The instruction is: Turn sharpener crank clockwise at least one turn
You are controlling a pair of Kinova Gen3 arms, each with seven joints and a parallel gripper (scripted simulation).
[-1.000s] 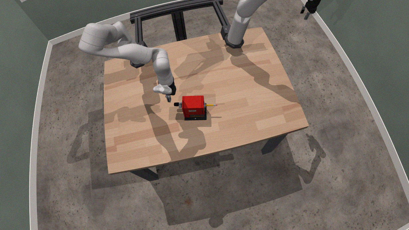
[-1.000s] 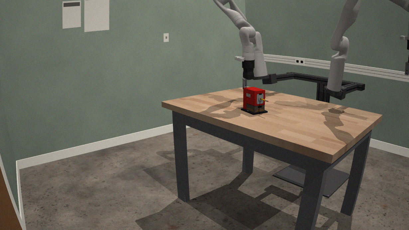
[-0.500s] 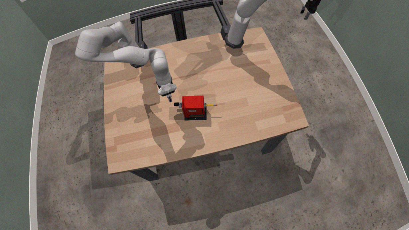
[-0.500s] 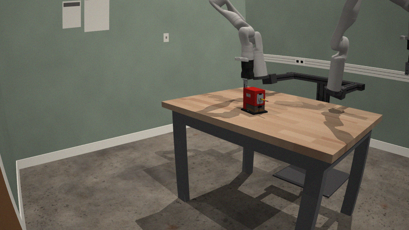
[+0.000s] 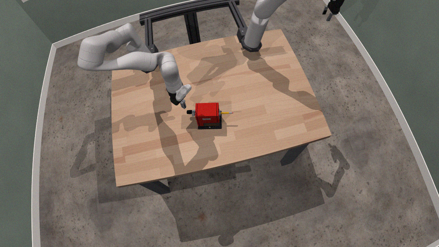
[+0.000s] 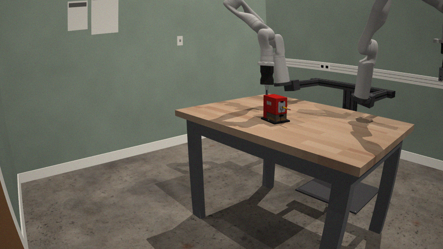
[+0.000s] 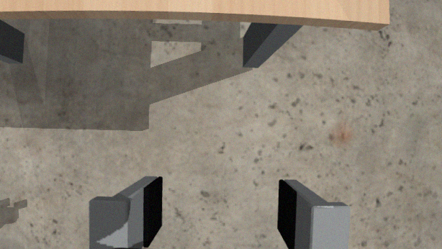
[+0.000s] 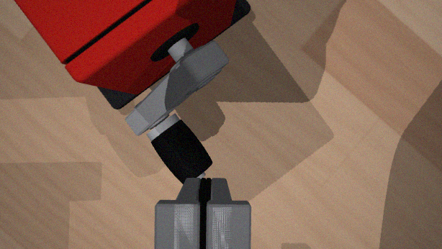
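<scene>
The right gripper (image 5: 183, 106) (image 6: 267, 92) (image 8: 205, 205) has its fingers closed together with nothing between them. In the right wrist view, the crank's black handle (image 5: 189, 112) (image 8: 181, 151) lies just beside the tips, toward eleven o'clock; whether they touch, I cannot tell. Its grey crank arm (image 8: 158, 97) points toward seven o'clock from the shaft.

Beyond is the red sharpener (image 5: 207, 111) (image 6: 271, 106) (image 8: 137, 29), upright on its black base (image 5: 209, 127) (image 6: 274, 122) (image 8: 116, 98) on the wooden table (image 5: 261, 132) (image 6: 309, 133) (image 7: 216, 5) (image 8: 360, 162). From above, the crank is on its nine o'clock side and a yellow pencil (image 5: 226, 112) (image 6: 285, 108) sticks out at three. Below the red body is a brownish bin (image 6: 276, 117); its contents cannot be made out. A pale label (image 5: 206, 119) (image 6: 268, 103) on the body is too small to read.

Farther out, toward one o'clock from above, the left gripper (image 5: 326, 16) (image 6: 440, 78) (image 7: 219, 203) hangs well apart, off the table, fingers wide open and holding nothing. On the wall, a banded sheet (image 6: 77, 17) shows no legible writing
</scene>
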